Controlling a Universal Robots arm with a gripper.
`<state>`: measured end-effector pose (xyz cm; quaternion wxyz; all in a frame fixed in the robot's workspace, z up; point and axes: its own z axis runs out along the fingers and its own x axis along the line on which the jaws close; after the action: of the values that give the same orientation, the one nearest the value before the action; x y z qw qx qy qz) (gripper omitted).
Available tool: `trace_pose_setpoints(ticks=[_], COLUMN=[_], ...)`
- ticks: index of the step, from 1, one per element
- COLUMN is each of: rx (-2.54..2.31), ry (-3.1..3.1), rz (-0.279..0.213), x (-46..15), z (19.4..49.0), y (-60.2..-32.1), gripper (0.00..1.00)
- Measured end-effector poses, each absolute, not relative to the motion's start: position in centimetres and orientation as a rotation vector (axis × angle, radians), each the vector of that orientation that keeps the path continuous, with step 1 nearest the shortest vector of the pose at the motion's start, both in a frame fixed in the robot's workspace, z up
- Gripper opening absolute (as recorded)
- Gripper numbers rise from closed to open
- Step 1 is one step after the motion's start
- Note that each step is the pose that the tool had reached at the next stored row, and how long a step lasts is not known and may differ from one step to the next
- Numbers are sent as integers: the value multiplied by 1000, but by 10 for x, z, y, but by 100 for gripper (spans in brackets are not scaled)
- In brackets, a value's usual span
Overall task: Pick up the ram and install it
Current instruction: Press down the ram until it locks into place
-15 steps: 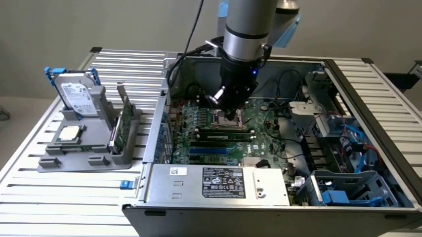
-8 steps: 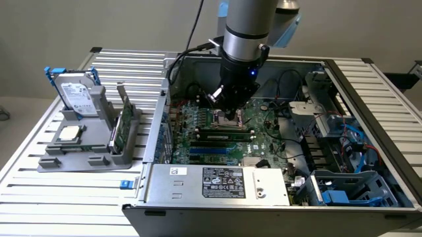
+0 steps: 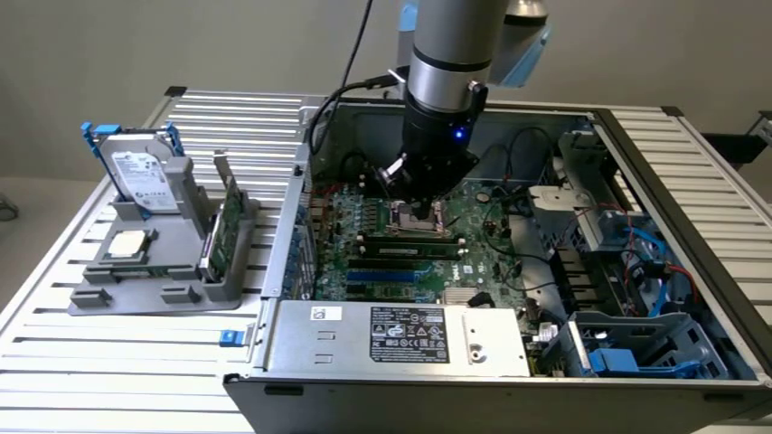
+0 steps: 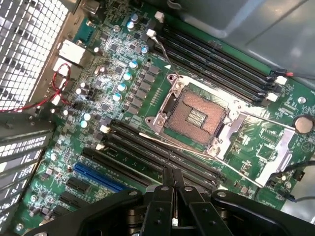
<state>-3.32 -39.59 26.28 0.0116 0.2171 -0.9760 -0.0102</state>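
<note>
Looking down into the open computer case [image 3: 362,398], you've got the arm reaching in from above, with the end effector [image 3: 417,215] low over the motherboard [image 3: 489,262], right at the CPU socket [image 3: 410,215]. In the wrist view the end effector [image 4: 173,189] has its two fingers [image 4: 166,183] pressed flat together, so it's closed all the way, and I can't see anything pinched between them. The tips sit just above the near bank of black memory slots [image 4: 147,147], beside the bare CPU socket [image 4: 194,115].

The ram [image 3: 410,241] shows up in the exterior view as a thin green stick with dark chips. It lies along the slots just in front of the end effector, on the side nearer the power supply [image 3: 399,334]. It looks like it's sitting in a slot and not loose on the board. I can't tell whether the end clips are latched, or whether the fingertips actually touch its top edge.

Over on the exterior view's left, on the slatted worktop [image 3: 121,362], the grey holder [image 3: 157,294] has the hard drive [image 3: 139,176] with blue rails standing upright at the back. The taller green card [image 3: 221,237] stands on edge in a holder slot on the side nearest the case. Both are well apart from the end effector.
</note>
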Motion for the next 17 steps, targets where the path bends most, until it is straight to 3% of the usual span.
trace_pose_setpoints(ticks=[17], rx=[288], ry=[-3108], rz=[-36], x=[-33], z=[265], y=[-396], gripper=[11])
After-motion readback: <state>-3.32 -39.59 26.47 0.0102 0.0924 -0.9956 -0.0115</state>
